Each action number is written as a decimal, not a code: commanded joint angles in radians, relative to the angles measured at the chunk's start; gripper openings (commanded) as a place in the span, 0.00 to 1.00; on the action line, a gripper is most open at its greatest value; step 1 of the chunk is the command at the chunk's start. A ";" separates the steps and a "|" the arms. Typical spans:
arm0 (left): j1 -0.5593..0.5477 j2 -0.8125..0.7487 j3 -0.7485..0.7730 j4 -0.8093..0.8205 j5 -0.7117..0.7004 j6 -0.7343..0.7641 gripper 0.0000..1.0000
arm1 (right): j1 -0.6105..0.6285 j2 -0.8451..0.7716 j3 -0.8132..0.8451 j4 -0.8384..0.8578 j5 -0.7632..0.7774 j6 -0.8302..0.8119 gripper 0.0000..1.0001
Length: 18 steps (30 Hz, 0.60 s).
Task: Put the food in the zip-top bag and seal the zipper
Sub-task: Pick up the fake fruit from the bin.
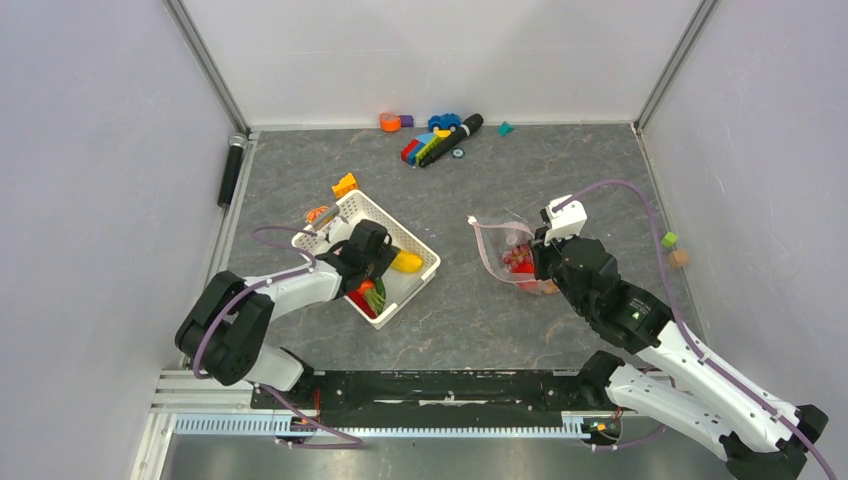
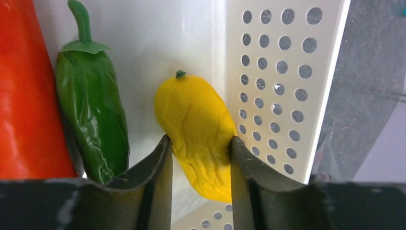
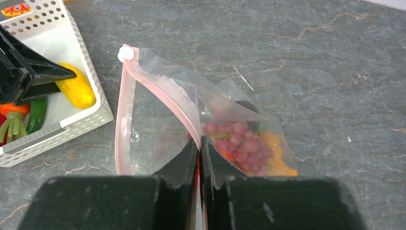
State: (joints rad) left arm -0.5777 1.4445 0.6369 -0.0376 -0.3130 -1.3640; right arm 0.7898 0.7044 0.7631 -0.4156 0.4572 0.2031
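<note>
Yellow plastic toy mango [image 2: 196,129]: lying in the white perforated plastic basket [image 2: 282,96], close against its side wall
Left gripper [image 2: 200,140]: down inside the basket, its two dark fingers [image 2: 153,177] pressed to either side of the mango, so it has hold of it
Green toy chilli [image 2: 93,115]: just beside the mango in the basket, with an orange-red toy vegetable [image 2: 24,96] on its other side
Clear zip-top bag: out on the grey marbled table [image 3: 325,72], to the right of the basket and apart from it, mouth gaping towards the basket
Pink zipper strip [image 3: 160,93]: unsealed, with a white slider [image 3: 125,53] at its far end
Right gripper [image 3: 199,143]: clamped tight on the upper lip of the bag's mouth, right on the pink strip
Food already in the bag: purple toy grapes [image 3: 234,141] and an orange piece [image 3: 277,155], bunched in the bottom corner
</note>
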 commanded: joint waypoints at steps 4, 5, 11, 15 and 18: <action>0.007 -0.036 0.016 0.006 -0.042 0.022 0.18 | 0.002 -0.001 -0.001 0.021 0.026 -0.001 0.10; 0.007 -0.059 0.010 0.002 -0.053 0.027 0.14 | 0.002 -0.002 -0.001 0.021 0.028 -0.002 0.10; 0.006 -0.216 -0.034 -0.015 -0.130 0.073 0.02 | 0.002 -0.001 -0.001 0.021 0.028 0.000 0.10; 0.006 -0.341 -0.063 -0.029 -0.200 0.113 0.02 | 0.002 0.001 0.002 0.020 0.028 -0.001 0.10; 0.006 -0.443 -0.084 -0.015 -0.242 0.184 0.02 | 0.002 -0.002 0.002 0.019 0.029 0.002 0.10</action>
State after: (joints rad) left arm -0.5774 1.1095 0.5774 -0.0685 -0.4381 -1.2919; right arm 0.7898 0.7044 0.7631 -0.4156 0.4686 0.2035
